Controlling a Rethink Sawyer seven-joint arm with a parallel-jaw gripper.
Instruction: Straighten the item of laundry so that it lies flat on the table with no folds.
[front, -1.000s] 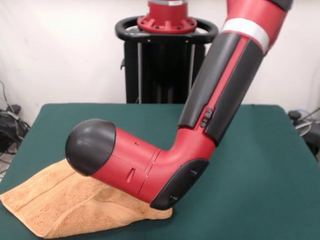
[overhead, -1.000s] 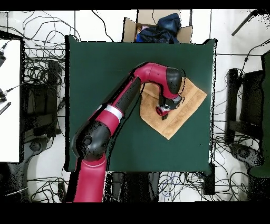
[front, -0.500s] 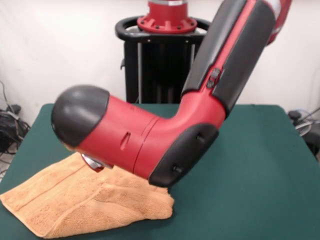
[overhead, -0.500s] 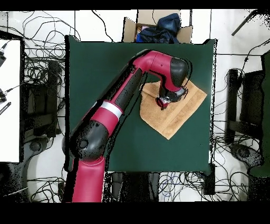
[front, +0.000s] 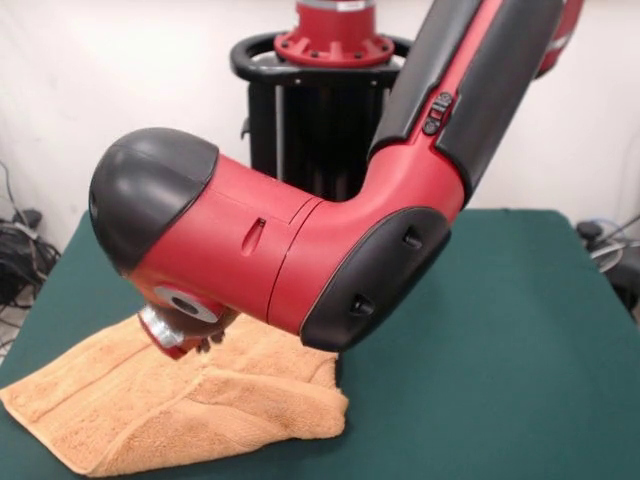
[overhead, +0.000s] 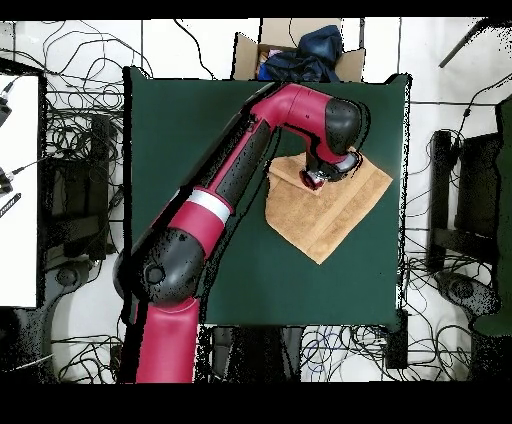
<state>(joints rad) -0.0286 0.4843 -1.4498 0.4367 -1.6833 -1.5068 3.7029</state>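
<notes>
Silver and red, the round wrist end of the arm points down over the towel, and the fingers show just under it, holding nothing, but I cannot tell if they are open. The orange terry towel lies folded double near the middle of one side of the green bench. The big red arm reaches across the bench.
</notes>
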